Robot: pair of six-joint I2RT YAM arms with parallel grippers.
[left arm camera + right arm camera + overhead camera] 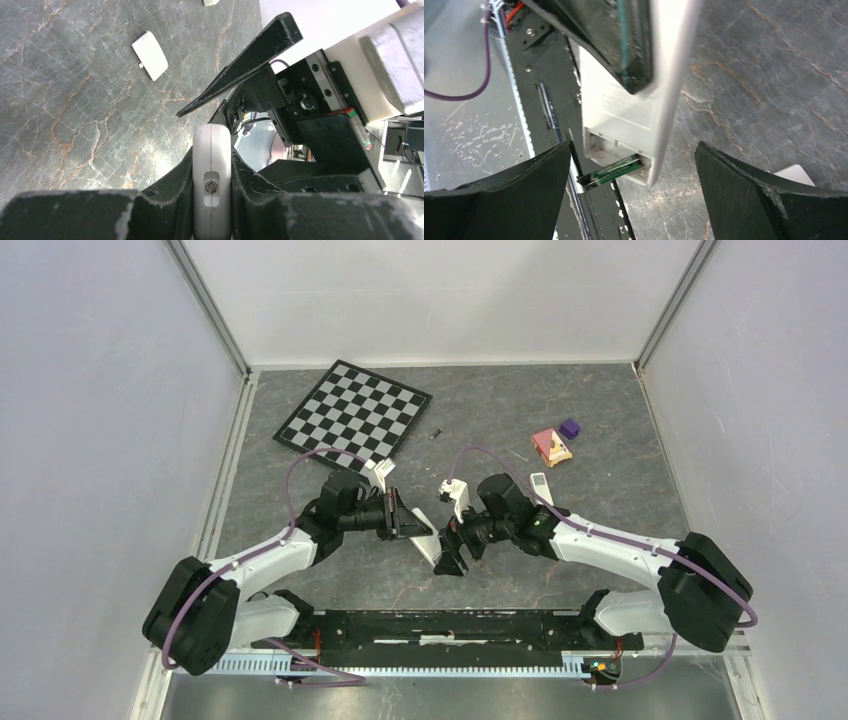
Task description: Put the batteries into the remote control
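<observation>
Left end effector clamps slim white plastic remote control; right end effector wide open, empty, flanking green-wrapped cylindrical battery jutting from its compartment.

The white remote hangs tilted in the air, its end compartment open; a green-wrapped battery sits askew there, one end poking out.

Tiny dark speck, possibly battery
</observation>
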